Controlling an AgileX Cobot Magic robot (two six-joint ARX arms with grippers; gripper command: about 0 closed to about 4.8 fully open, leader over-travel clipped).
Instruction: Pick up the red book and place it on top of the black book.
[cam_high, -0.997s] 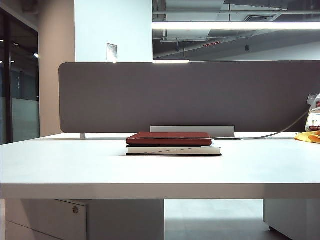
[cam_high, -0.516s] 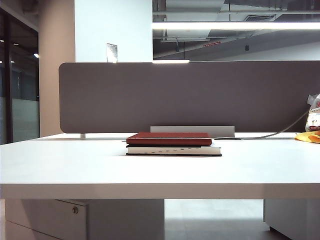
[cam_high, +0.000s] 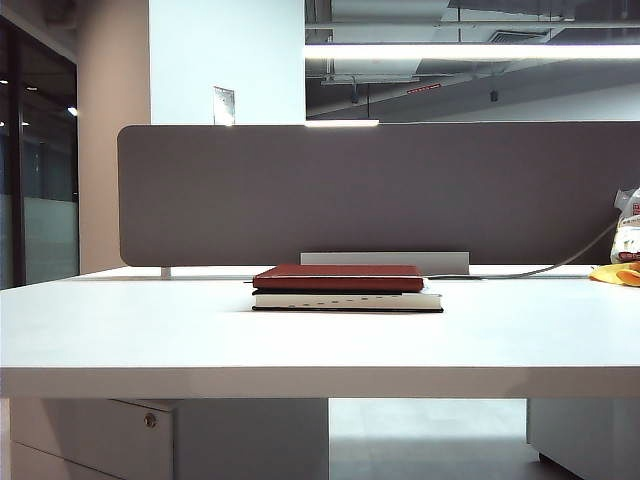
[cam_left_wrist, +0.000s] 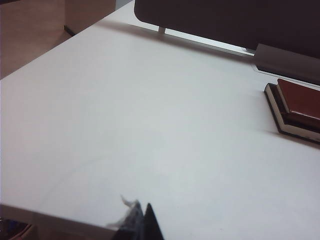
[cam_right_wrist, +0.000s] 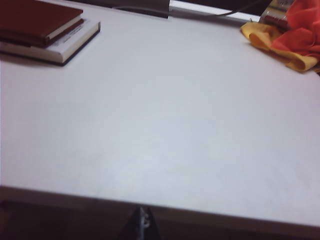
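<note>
**A:** Where are the books sitting?

**B:** The red book (cam_high: 338, 277) is lying flat on top of the black book (cam_high: 347, 300), stacked near the middle of the white bench (cam_high: 120, 330), close to the grey divider panel (cam_high: 380, 190) standing along its far edge. The black book's white page edges are showing under the red cover, and it is sticking out a little past the red one on the right in the exterior view.

**A:** Are the hands touching them?

**B:** No. Neither arm is showing in the exterior view. In the left wrist view, the left hand (cam_left_wrist: 142, 222) is appearing only as a dark tip at the near edge of the bench, well apart from the stack; its fingers are pressed together, closed on nothing. In the right wrist view, the right hand (cam_right_wrist: 141, 225) is also showing as a small dark tip by the near edge, far from the books. It is closed on nothing too.

**A:** Anything else on the bench?

**B:** A crumpled orange and yellow cloth (cam_right_wrist: 290, 35) is lying at the far right corner, with a thin cable (cam_high: 540, 270) running along the back.
</note>
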